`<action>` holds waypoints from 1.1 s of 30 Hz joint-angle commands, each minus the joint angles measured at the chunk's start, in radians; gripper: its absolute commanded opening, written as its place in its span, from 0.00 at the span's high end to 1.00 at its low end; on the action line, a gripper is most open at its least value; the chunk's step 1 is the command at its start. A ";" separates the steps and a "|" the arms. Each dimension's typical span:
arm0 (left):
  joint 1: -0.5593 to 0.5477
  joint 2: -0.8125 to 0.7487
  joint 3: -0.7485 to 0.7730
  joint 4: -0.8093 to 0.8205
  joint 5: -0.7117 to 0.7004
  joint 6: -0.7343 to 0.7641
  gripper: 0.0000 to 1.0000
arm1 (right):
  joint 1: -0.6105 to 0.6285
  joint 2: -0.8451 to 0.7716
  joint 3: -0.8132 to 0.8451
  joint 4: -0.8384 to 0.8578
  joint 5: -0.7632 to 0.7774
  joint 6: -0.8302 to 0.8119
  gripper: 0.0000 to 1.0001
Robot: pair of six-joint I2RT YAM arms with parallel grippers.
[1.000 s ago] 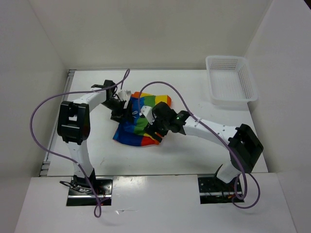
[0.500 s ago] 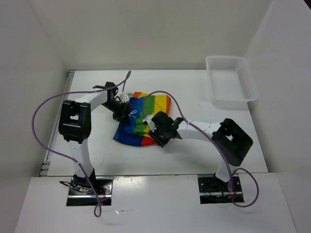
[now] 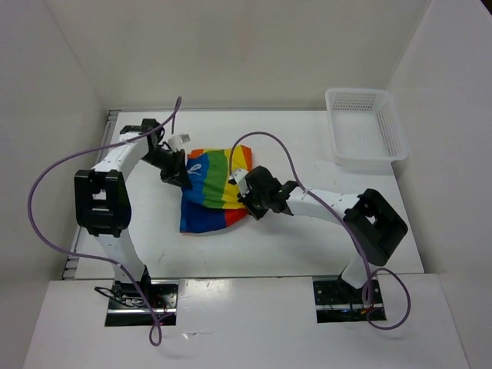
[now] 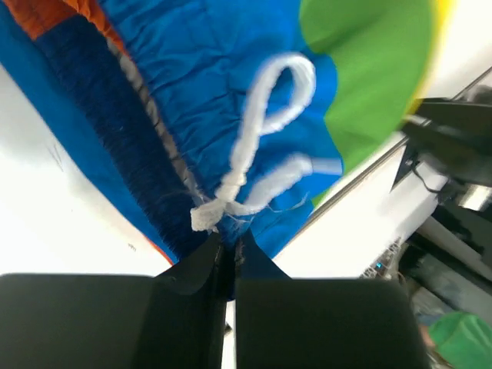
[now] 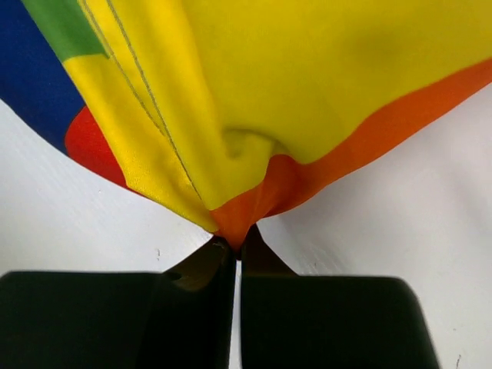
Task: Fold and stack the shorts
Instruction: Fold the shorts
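Lying mid-table (image 3: pixel 307 146), stretched between grippers: shorts (image 3: pixel 211 192), rumpled, rainbow stripes up. Clamped at blue waistband by drawstring knot (image 4: pixel 206 217) in left gripper (image 3: pixel 175 172), at orange-yellow edge in right gripper (image 3: pixel 247 201).

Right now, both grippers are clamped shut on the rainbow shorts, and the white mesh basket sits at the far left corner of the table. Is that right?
Not quite. The basket sits at the far right corner, as the top external view shows. The rest holds: the left gripper and the right gripper are both clamped shut on the shorts.
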 commanded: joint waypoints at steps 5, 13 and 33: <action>-0.010 0.038 -0.214 0.015 -0.074 0.007 0.72 | -0.009 -0.041 0.013 -0.052 -0.079 -0.094 1.00; 0.022 -0.001 -0.112 -0.066 -0.016 0.007 0.36 | -0.009 -0.094 0.043 -0.187 -0.248 -0.275 0.18; 0.037 0.269 0.197 0.271 -0.105 0.007 0.26 | -0.398 0.374 0.522 0.107 -0.417 0.320 0.16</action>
